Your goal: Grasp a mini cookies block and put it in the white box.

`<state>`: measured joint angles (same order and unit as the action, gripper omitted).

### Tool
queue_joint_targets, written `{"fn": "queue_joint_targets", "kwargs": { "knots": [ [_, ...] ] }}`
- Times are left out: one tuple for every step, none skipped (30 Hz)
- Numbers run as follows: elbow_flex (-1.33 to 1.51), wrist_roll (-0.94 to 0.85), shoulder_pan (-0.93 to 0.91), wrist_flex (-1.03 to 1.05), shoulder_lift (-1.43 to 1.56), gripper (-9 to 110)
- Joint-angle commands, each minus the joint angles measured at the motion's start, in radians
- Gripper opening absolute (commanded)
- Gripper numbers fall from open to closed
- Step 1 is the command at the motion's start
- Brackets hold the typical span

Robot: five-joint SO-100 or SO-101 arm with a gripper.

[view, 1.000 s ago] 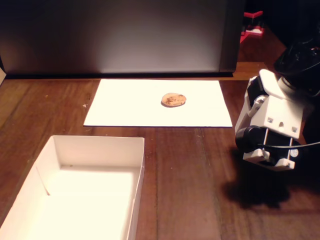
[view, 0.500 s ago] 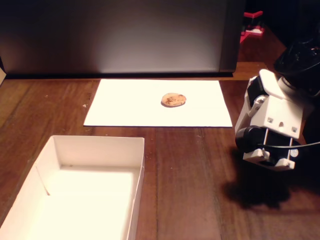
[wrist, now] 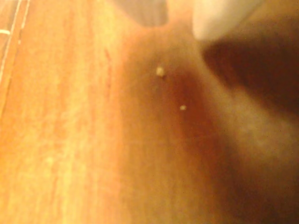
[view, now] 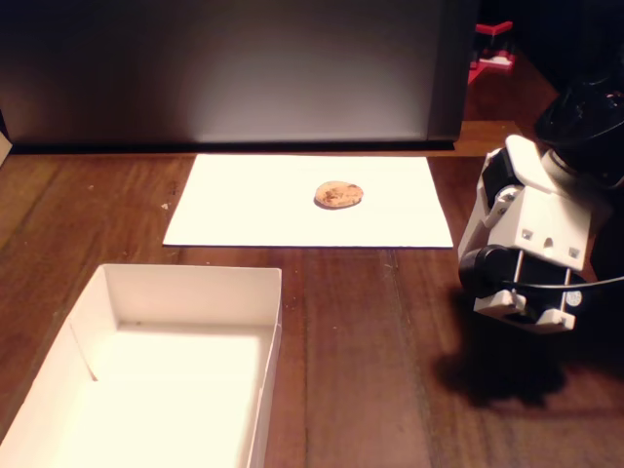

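Dark wooden table [view: 370,331] under warm light, grey panel [view: 224,68] behind. White box [view: 195,292] at lower left of the fixed view, open-topped. White paper sheet [view: 253,210] beyond it. Folded arm [view: 531,249] at right, jaws visible; wrist view blurred, perhaps only bare wood and crumbs. Mini cookies block [view: 338,194] flat on the sheet, well apart from box and arm.
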<state>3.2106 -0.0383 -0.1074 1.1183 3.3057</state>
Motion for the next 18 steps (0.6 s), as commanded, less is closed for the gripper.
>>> {"fn": "queue_joint_targets", "kwargs": {
  "knots": [
    [-0.005, -0.005, -0.005, -0.009, 0.069, 0],
    [-0.005, -0.005, -0.005, -0.009, 0.069, 0],
    [-0.005, -0.005, -0.005, -0.009, 0.069, 0],
    [-0.005, -0.005, -0.005, -0.009, 0.069, 0],
    [-0.005, -0.005, -0.005, -0.009, 0.069, 0],
    [-0.005, -0.005, -0.005, -0.009, 0.069, 0],
    [-0.005, -0.005, -0.005, -0.009, 0.069, 0],
    [-0.005, -0.005, -0.005, -0.009, 0.069, 0],
    [-0.005, -0.005, -0.005, -0.009, 0.069, 0],
    [-0.005, -0.005, -0.005, -0.009, 0.069, 0],
    [-0.005, -0.005, -0.005, -0.009, 0.069, 0],
    [-0.005, -0.005, -0.005, -0.009, 0.069, 0],
    [-0.005, -0.005, -0.005, -0.009, 0.069, 0],
    [-0.005, -0.005, -0.005, -0.009, 0.069, 0],
    [-0.005, -0.006, -0.005, -0.009, 0.069, 0],
    [-0.005, -0.008, -0.005, -0.009, 0.069, 0],
    [-0.005, -0.006, -0.005, -0.009, 0.069, 0],
    [-0.005, -0.002, -0.005, -0.009, 0.069, 0]
  ]
}}
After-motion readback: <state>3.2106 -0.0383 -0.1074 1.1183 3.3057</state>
